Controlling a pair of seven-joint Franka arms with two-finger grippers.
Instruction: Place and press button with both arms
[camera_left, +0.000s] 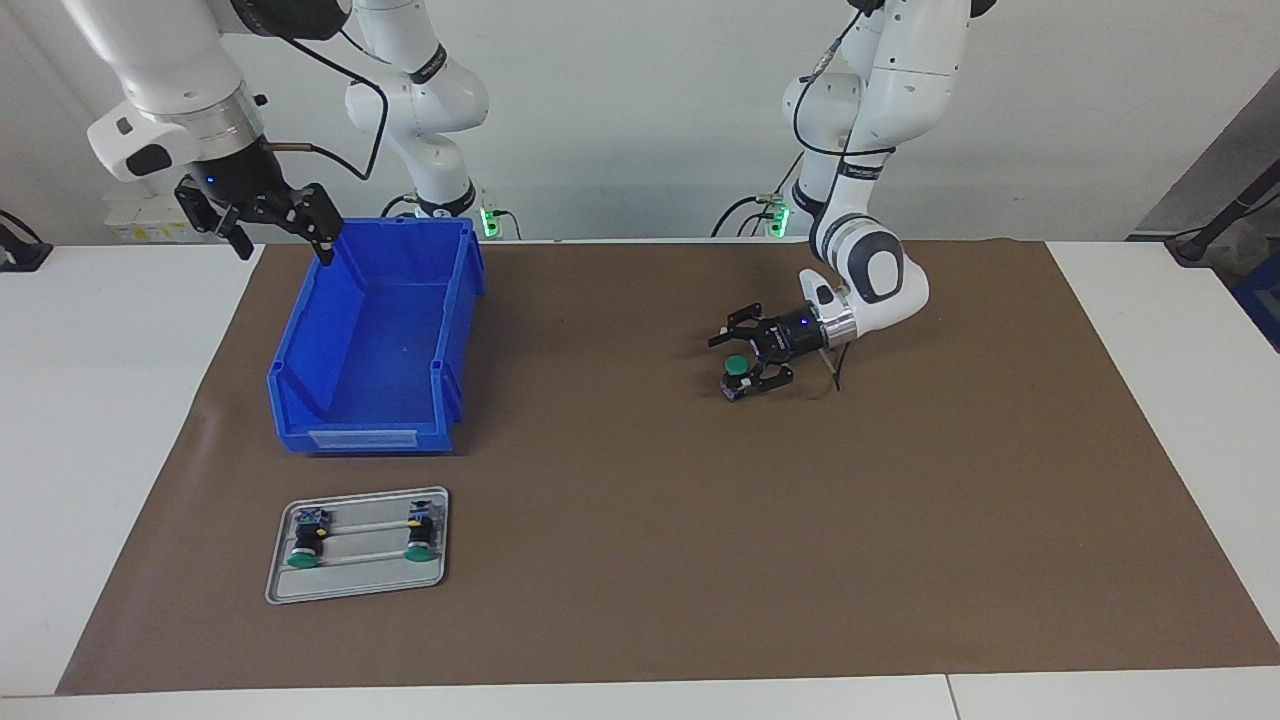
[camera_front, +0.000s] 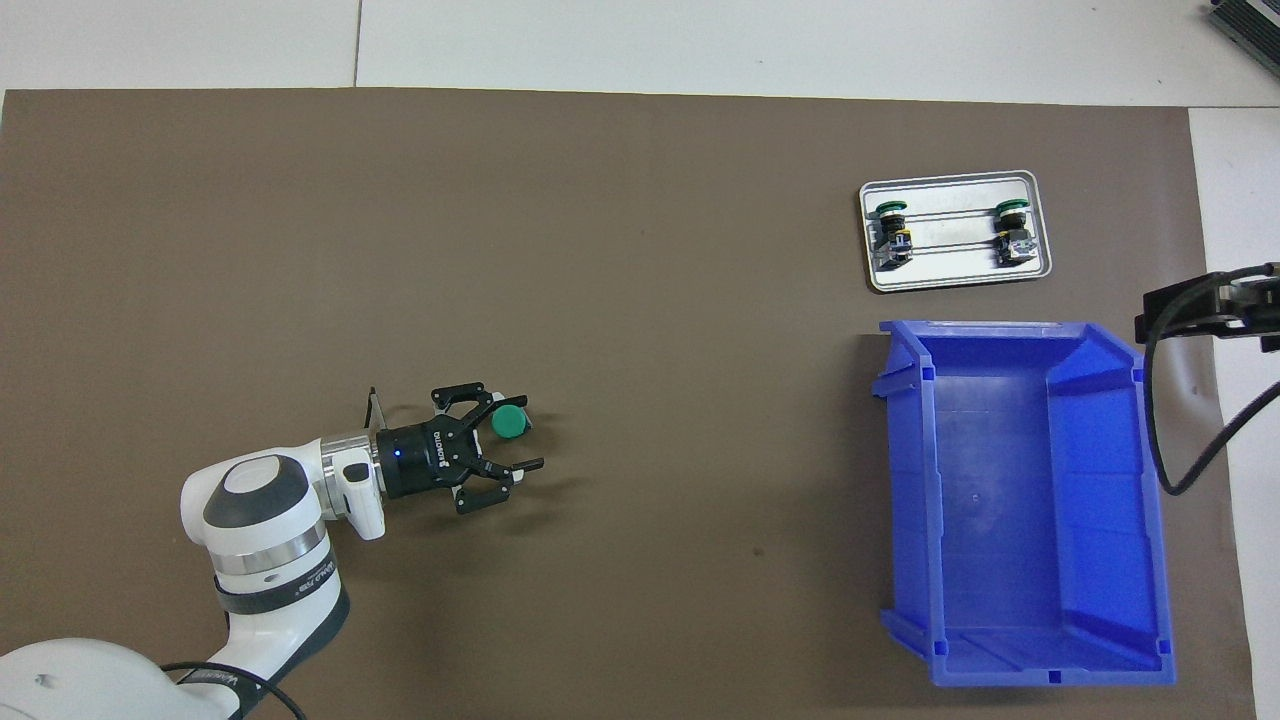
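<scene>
A green-capped button (camera_left: 737, 364) (camera_front: 510, 422) stands cap up on the brown mat toward the left arm's end of the table. My left gripper (camera_left: 724, 368) (camera_front: 530, 435) lies low and level at the mat, open, with its fingers on either side of the button. The button sits close to the finger farther from the robots, and I cannot tell if they touch. My right gripper (camera_left: 283, 245) hangs open in the air by the end of the blue bin (camera_left: 440, 330) (camera_front: 905, 480) farthest from the robots. Only its edge (camera_front: 1210, 300) shows in the overhead view.
The blue bin stands open and bare inside toward the right arm's end. Farther from the robots than the bin lies a grey tray (camera_left: 360, 582) (camera_front: 950, 277) holding two more green-capped buttons (camera_left: 303, 545) (camera_left: 420, 535) on their sides.
</scene>
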